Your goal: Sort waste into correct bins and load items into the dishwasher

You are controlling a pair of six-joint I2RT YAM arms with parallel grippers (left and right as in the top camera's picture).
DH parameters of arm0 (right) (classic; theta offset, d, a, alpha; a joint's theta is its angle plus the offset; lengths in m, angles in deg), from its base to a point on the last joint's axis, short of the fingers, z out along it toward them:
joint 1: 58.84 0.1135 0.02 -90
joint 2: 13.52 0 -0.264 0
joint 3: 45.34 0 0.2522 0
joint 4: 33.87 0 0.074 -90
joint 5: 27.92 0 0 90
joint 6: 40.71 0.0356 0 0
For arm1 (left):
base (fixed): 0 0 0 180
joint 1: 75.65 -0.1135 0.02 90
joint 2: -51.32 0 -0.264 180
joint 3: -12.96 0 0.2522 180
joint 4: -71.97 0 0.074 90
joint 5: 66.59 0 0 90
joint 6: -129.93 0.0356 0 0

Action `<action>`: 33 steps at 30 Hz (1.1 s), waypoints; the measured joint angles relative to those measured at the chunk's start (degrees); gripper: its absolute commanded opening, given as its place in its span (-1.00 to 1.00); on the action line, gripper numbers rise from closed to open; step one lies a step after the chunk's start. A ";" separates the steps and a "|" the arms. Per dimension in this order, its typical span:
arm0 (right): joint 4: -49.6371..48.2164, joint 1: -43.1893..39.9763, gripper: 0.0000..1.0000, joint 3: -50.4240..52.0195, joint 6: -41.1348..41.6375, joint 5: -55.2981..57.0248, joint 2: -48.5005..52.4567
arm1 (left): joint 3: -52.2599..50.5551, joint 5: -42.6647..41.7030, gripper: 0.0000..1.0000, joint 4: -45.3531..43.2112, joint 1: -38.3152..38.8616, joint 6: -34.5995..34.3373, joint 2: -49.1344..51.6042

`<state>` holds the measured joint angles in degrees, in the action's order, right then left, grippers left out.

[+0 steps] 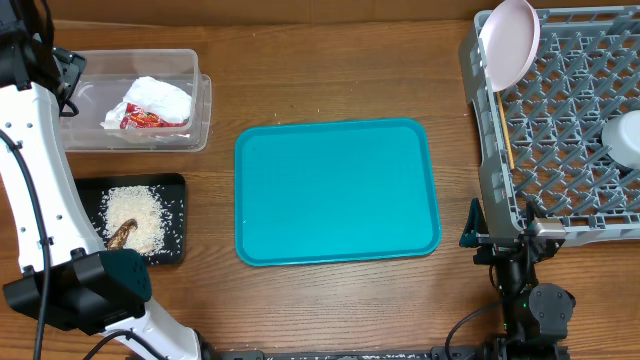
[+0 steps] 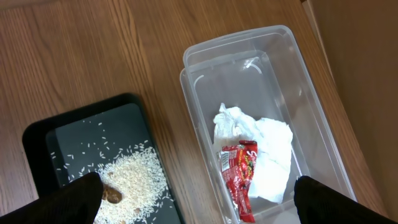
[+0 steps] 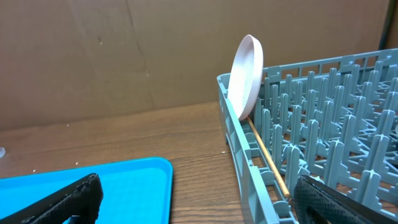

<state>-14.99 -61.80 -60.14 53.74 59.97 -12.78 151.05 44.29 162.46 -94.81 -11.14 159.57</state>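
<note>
- Wooden tabletop [image 1: 330, 80]; rack [image 1: 485, 150] at 3 o'clock.
- Spread wide, holding nothing: left fingers [image 2: 326, 202], right fingers [image 3: 68, 199].
- Risk: saucer [image 1: 510, 40], on edge at rack's 11 o'clock corner, could tip out if nudged.

Overhead: rack [image 1: 560, 120] runs off top & right edges, and a white dish [image 1: 626, 138] at its right side is cut by the frame, so can't tell bowl or cup. Chopsticks [image 1: 507, 135] by the rack's left wall show only partly btwn pegs. Left wrist view, far left of rack: black tray [image 2: 37, 134] cut at bottom, scrap [image 2: 112, 195] half behind a finger [image 2: 68, 202], wrapper [image 2: 239, 174] print unreadable.
</note>
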 measured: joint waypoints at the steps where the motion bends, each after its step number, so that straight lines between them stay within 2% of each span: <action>1: 0.02 0.00 1.00 0.00 0.02 0.00 0.00 | 0.00 0.00 1.00 0.00 0.00 0.00 0.00; 33: 0.02 0.00 1.00 0.00 0.02 0.00 0.00 | 0.00 -0.02 1.00 0.26 0.04 0.39 0.46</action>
<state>-14.97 -61.80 -60.14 53.76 59.97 -12.78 151.05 44.27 162.72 -94.76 -10.75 160.03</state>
